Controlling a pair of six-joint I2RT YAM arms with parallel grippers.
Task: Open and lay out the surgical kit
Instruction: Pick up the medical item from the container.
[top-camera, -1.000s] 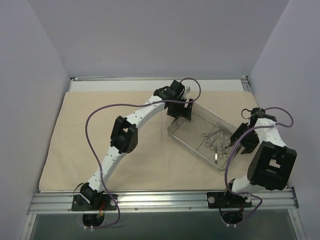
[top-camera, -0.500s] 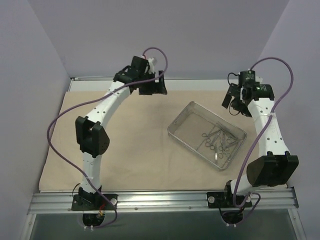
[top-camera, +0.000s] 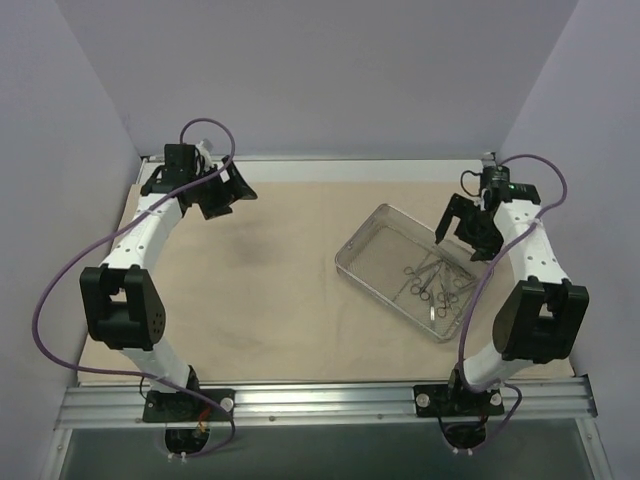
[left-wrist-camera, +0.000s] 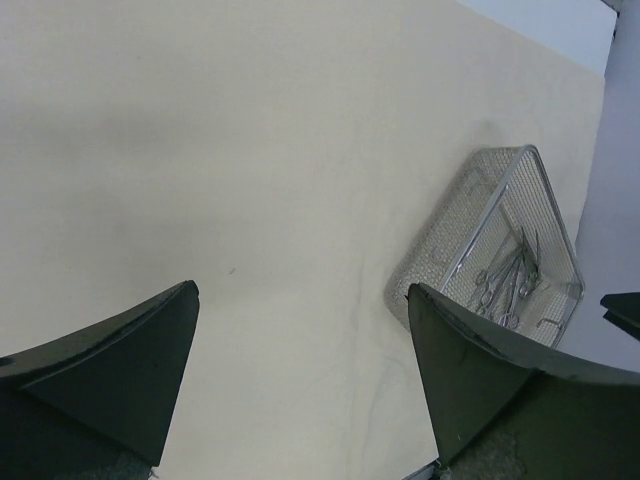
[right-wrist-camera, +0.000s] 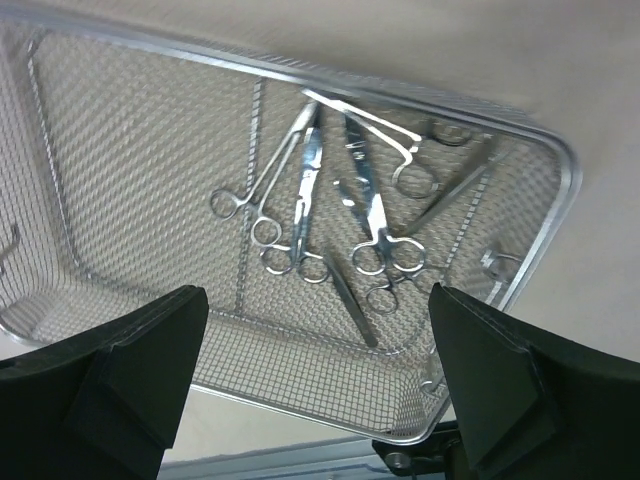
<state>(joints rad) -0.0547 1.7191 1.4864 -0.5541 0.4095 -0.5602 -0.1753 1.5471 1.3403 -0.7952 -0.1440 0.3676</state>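
- Both arms have swung away from the tray since a second ago: the left arm, then bent over the tray's far-left corner, now reaches to the cloth's 10 o'clock corner, and the right arm has lifted from the tray's right side to its far-right end. The tray has not shifted.
- Beige cloth wrap (top-camera: 270, 300) lies opened out flat, covering nearly the whole desk (top-camera: 330, 170), of which only a pale strip shows along the far edge.
- Wire-mesh tray (top-camera: 385, 248) rests on the cloth at about 3 o'clock from the cloth's middle, turned at an angle with one corner pointing to the far side. Its far-left half is bare mesh.
- Left gripper (top-camera: 232, 192) hangs above the cloth at 10 o'clock, well apart from the tray, fingers spread wide with only bare cloth between them in its wrist view.
- Right gripper (top-camera: 462, 235) hovers over the tray's 2 o'clock end, fingers spread wide and holding nothing; its wrist view looks down into the tray.
- Scissors and forceps (top-camera: 436, 283), thin steel with ring handles, lie in a loose overlapping cluster in the tray's near-right half, none outside it.
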